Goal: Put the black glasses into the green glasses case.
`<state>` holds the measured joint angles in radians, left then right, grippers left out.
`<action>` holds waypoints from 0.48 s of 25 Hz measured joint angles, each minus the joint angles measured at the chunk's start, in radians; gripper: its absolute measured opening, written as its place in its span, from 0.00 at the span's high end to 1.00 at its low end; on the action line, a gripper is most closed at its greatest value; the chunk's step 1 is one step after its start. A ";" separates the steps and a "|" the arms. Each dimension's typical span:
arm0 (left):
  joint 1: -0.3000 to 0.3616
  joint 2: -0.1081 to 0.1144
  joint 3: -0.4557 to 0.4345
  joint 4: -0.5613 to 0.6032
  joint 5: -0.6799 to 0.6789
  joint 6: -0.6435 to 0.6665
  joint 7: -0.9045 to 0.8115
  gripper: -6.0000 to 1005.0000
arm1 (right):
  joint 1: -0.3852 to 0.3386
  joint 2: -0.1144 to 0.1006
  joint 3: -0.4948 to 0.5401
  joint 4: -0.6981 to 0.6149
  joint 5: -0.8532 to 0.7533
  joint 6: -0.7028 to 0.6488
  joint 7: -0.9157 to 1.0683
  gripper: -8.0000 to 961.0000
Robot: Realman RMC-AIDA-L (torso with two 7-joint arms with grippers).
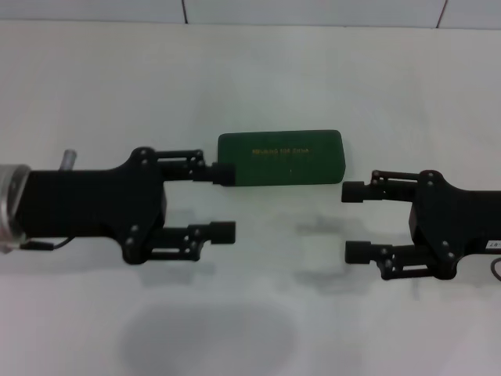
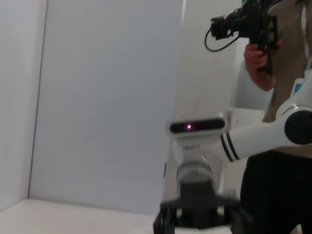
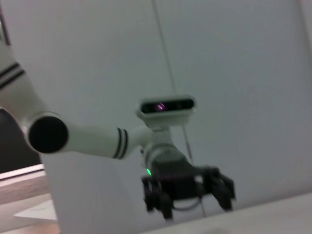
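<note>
One green glasses case [image 1: 282, 158] lies closed between two open claws.

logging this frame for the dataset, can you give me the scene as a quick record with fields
surface: white table
green glasses case: closed, flat on the table, gold lettering on the lid, far side of the space between the two grippers
black glasses: not visible in any view
left gripper: fingers open, pointing toward the centre, far finger overlapping the case's left end in the head view; contact cannot be told
right gripper: fingers open, pointing toward the centre, just off the case's right end, holding nothing
task state: glasses probably in the case
</note>
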<state>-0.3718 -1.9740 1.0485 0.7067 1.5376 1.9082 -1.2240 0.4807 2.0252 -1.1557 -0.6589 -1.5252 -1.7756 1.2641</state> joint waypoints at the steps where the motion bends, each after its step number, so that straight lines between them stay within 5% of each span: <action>1: 0.006 0.001 0.000 0.000 0.004 0.000 0.000 0.37 | 0.000 0.001 -0.007 -0.011 0.009 -0.008 0.007 0.41; 7: 0.021 0.004 -0.001 -0.017 0.015 0.001 0.001 0.34 | 0.001 0.002 -0.081 -0.034 0.088 -0.012 0.020 0.16; 12: 0.018 0.006 -0.001 -0.028 0.016 0.001 0.001 0.34 | 0.004 0.002 -0.112 -0.037 0.124 -0.003 0.021 0.15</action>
<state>-0.3542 -1.9679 1.0476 0.6790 1.5540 1.9093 -1.2226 0.4843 2.0275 -1.2681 -0.6963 -1.4013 -1.7786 1.2852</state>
